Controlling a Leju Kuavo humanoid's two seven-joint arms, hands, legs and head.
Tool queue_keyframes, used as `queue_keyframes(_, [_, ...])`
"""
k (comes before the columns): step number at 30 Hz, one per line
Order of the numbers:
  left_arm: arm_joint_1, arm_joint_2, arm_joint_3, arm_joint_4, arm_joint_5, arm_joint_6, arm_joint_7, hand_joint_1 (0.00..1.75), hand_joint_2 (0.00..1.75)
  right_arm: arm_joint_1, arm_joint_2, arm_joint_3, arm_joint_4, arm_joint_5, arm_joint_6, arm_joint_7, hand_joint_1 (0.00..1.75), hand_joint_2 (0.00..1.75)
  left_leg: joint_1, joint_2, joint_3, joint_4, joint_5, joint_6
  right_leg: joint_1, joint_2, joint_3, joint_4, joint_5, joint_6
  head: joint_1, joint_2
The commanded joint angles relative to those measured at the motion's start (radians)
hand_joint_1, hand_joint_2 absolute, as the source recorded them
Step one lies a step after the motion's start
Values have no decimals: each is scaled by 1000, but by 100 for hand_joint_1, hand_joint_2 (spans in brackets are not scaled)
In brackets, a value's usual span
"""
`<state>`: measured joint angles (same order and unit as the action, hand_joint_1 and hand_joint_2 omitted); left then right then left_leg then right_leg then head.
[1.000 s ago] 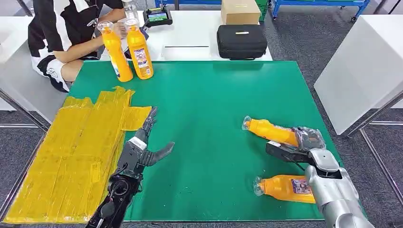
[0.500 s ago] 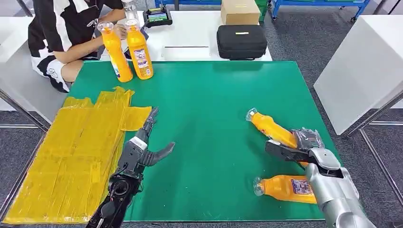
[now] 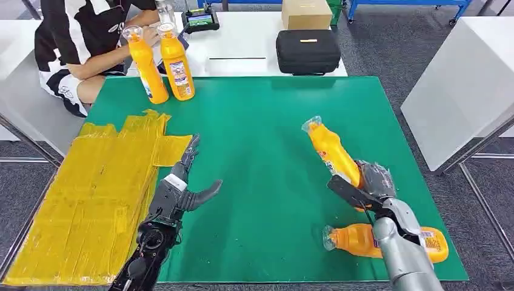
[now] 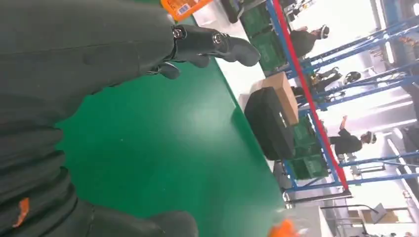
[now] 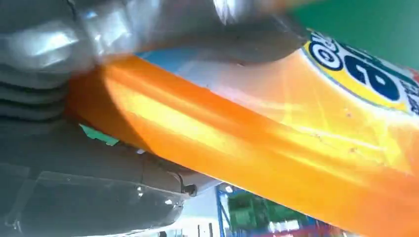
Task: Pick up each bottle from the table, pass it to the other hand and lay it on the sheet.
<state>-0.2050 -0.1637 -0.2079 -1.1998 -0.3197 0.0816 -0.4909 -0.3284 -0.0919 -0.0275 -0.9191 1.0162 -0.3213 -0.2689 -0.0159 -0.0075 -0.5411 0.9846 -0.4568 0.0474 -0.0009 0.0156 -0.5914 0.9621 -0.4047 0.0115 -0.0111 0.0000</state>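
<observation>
Held bottle: label bears large blue characters on a yellow band, cut off and not readable as a word. Labels on the two upright bottles beyond the yellow sheet are too small to read.

A green table carries a crinkled yellow sheet over its near left part and two upright orange bottles at the far left corner. One more orange bottle lies on its side near the front right edge, apparently flat on the surface.

Glossy orange plastic bottle; crinkled yellow sheet; matt green table; silver metal arm.
</observation>
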Motion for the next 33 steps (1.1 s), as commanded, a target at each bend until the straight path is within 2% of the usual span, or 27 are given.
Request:
queue_keyframes(1, [-52,10,-46,4,-14,-18,20,0,175,28,123,-37,-145,-59,-95,6,175,175,1,-2,0,0,-1,-4,1,-3,1,0,-2,0,0,0])
queue_keyframes(4, [-62,10,-46,12,-12,-19,25,0,175,9,130,-32,-125,-125,-109,-19,175,175,2,1,1,1,-3,-6,2,-1,1,1,-3,1,0,0])
queue_keyframes(5, [-60,10,-45,11,-11,-18,28,0,175,6,148,-34,-136,-228,-80,-66,175,175,1,2,-2,1,-2,-4,1,0,-2,2,-2,1,0,0])
queue_keyframes(9, [-55,8,-50,-3,-5,-26,33,0,175,27,196,-6,-204,-441,-32,-160,175,175,1,1,-3,1,-2,-5,1,-1,-2,2,-2,0,1,0])
queue_keyframes(11, [-64,6,-64,-3,33,-71,55,0,175,30,211,37,-205,-532,-19,-193,175,175,1,0,-4,1,-2,-5,1,-1,-4,2,-2,0,0,0])
queue_keyframes(15, [-80,6,-82,-9,140,-184,89,0,175,-14,235,116,-117,-620,22,-244,175,175,1,1,-6,0,-1,-3,1,-1,-5,1,-1,0,1,0])
queue_keyframes(20, [-88,11,-98,-15,164,-211,98,0,175,-49,235,151,-53,-648,6,-271,175,175,1,1,-6,0,0,-3,1,-1,-6,1,0,0,0,0])
queue_keyframes(24, [-125,20,-136,-32,215,-281,115,0,175,-88,259,230,0,-654,24,-280,175,175,2,1,-4,1,-1,-5,1,-1,-4,1,-1,0,1,0])
queue_keyframes(29, [-125,22,-140,-37,221,-287,120,0,175,-91,259,240,10,-656,30,-280,175,175,1,1,-4,0,-1,-4,1,-1,-4,1,-1,0,0,0])
queue_keyframes(33, [-125,32,-152,-61,274,-319,139,0,175,-119,277,318,73,-608,11,-273,175,175,1,0,-6,0,-1,-4,0,0,-5,1,-1,0,1,0])
